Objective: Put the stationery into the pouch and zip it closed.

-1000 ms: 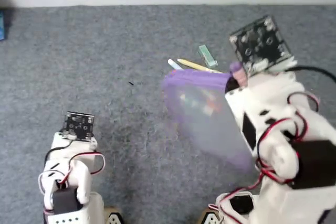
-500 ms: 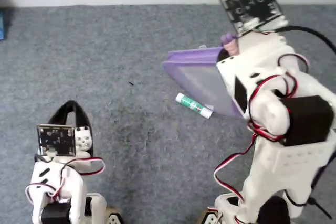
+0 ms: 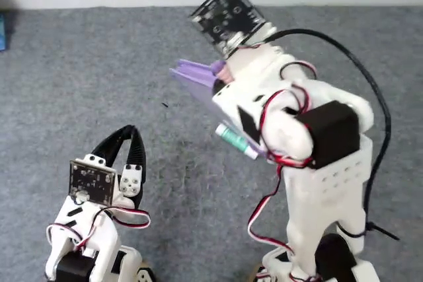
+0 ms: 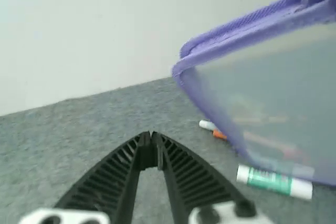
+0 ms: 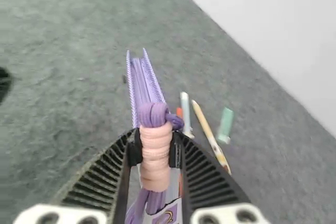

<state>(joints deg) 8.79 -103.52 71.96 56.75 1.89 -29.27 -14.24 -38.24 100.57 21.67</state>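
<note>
- The right gripper (image 5: 155, 136) is clamped on the pink-wrapped pull (image 5: 154, 156) at one end of the pouch (image 3: 193, 74). The pouch hangs from that single hold, clear of the mat (image 3: 99, 64).
- The left gripper (image 4: 150, 141) has its jaws closed tip to tip on nothing. It is raised well above the mat, well apart from the pouch and pointed toward it.
- The pouch has purple fabric edging and cloudy see-through sides. It is judged soft and light, so it is likely to sag, twist and swing from a one-point hold. Whether the zip is open cannot be told.
- The glue stick (image 4: 273, 181) lies on the mat just under the pouch's lower edge.
- The pencil (image 5: 209, 136), pen (image 5: 185, 113) and eraser (image 5: 226, 124) lie close together on the mat beyond the pouch.
- Faint colour shows through the pouch's side. Whether it is contents or things behind cannot be told.
- The pull is a sound grip for zipping but a poor one for loading. The pouch needs a second hold on its purple edging, opposite the pull, to keep the mouth taut.
- The glue stick, pen and pencil are judged rigid, smooth and round, and therefore liable to roll. Each is best pinched across the middle of its barrel.
- The eraser is judged small and flat, and is best taken across its narrow sides.
</note>
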